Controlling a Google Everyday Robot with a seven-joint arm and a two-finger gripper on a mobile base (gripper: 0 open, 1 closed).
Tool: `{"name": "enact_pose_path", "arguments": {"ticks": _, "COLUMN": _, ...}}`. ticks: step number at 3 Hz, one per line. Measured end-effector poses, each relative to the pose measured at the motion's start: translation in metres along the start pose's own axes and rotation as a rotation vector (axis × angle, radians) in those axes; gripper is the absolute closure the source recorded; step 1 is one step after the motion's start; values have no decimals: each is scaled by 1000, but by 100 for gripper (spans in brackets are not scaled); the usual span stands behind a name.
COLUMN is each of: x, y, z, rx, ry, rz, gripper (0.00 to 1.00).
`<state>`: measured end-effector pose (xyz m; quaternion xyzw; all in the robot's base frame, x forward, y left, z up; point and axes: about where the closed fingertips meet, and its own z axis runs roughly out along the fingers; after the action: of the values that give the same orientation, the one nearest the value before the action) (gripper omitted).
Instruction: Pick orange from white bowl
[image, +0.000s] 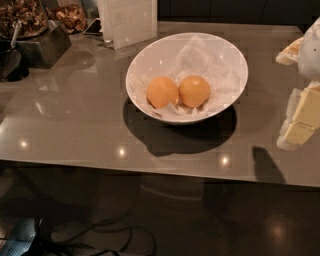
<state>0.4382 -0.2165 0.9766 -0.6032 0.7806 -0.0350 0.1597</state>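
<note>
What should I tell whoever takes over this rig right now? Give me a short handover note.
Gripper: at the right edge of the view, above the table, well to the right of the white bowl and touching nothing in it.
The orange: lies in the bowl on crumpled white paper, on the right, next to a paler, more oval orange.
Done: nothing that shows; the orange is not yet picked.
Left: move the gripper left over the bowl, lower it onto the rounder right-hand orange, grip it and lift it out.
</note>
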Motion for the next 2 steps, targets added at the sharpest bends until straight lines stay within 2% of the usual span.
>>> {"name": "enact_pose_path", "arguments": {"ticks": 2, "x": -2, "y": -5, "z": 1, "rx": 4, "ry": -15, "rz": 0, "gripper": 0}}
